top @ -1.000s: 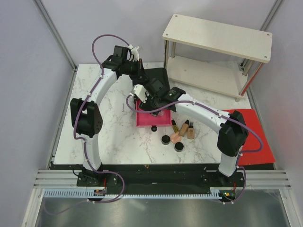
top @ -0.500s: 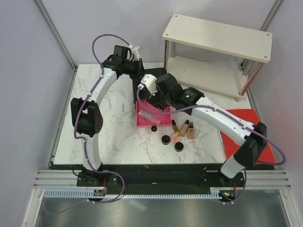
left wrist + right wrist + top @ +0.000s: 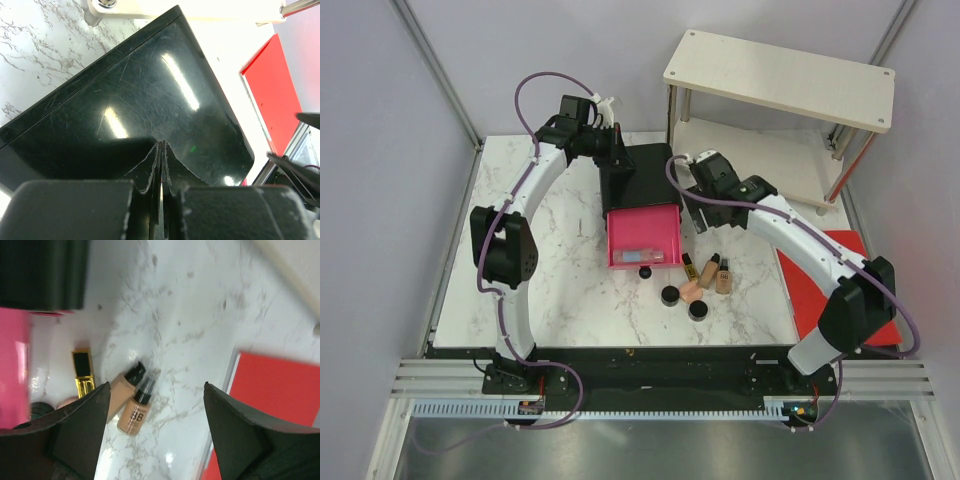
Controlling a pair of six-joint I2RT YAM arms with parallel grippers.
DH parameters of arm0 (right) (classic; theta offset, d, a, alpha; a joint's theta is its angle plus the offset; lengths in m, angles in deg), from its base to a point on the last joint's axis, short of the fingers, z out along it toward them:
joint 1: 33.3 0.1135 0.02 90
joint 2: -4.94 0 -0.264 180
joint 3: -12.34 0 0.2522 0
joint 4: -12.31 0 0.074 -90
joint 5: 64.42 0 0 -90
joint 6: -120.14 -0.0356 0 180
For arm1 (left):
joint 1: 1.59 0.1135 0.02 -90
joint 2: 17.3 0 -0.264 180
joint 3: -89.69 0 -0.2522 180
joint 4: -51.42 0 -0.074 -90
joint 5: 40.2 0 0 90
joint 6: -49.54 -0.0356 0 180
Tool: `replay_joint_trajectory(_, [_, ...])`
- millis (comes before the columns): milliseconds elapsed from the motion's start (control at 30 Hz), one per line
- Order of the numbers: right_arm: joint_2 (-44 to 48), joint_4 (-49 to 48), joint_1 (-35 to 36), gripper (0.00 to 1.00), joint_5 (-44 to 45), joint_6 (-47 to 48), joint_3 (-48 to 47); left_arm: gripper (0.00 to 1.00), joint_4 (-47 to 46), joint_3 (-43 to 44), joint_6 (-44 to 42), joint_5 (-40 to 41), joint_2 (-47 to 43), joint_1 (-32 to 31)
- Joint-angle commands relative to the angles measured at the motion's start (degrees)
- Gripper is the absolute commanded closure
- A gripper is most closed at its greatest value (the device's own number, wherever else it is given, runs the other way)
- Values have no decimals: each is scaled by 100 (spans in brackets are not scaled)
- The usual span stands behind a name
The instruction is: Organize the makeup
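Toward the near side of the marble table [image 3: 560, 290], just past the arm bases, two round black jars [image 3: 670, 295] sit close to a soft peach puff [image 3: 691, 291]. Just behind them lie a squared gold-black tube [image 3: 688, 266] and two beige foundation tubes [image 3: 715, 273] with black caps, side by side. From above these are only small blobs. The right wrist view shows more: the letters BB on one beige tube [image 3: 133, 414] and the shiny gold edge of the gold-black tube [image 3: 82, 372]. The right gripper [image 3: 156, 390] hangs above them with its dark fingers [image 3: 80, 432] spread wide and nothing between them. From above it [image 3: 699, 214] is beside the pink drawer [image 3: 643, 232]. The drawer is pulled out of the black box [image 3: 638, 172], with a clear container [image 3: 642, 255] lying along its near wall. Only the left wrist view shows the box's glossy, finely scratched lid [image 3: 150, 100]. There the left gripper [image 3: 161, 146] has its jaws pressed together, tips at the lid; I cannot tell if they touch it. Farther right lies a flat red mat [image 3: 845, 300], and beyond that stands a pale wooden shelf [image 3: 780, 80] on metal legs
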Motion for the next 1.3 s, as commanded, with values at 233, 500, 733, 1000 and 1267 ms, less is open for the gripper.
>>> replay_joint_trajectory(233, [-744, 1111, -598, 20, -1477, -1636, 757, 94, 1108, -229, -484, 719, 563, 61])
replay_joint_trajectory(500, [-894, 1076, -624, 32, -2214, -1768, 1258, 94, 1108, -238, -493, 701, 554, 78])
replay_joint_trajectory(733, [-850, 944, -774, 35, -1989, -1777, 1601, 94, 1108, -265, -511, 675, 571, 70])
replay_joint_trajectory(1000, [-1008, 435, -932, 37, -1891, -1829, 1926, 94, 1117, -265, -520, 684, 589, 70])
replay_joint_trajectory(1267, [-1210, -67, -958, 68, -1715, -2005, 1997, 94, 1100, -282, -520, 675, 606, 78])
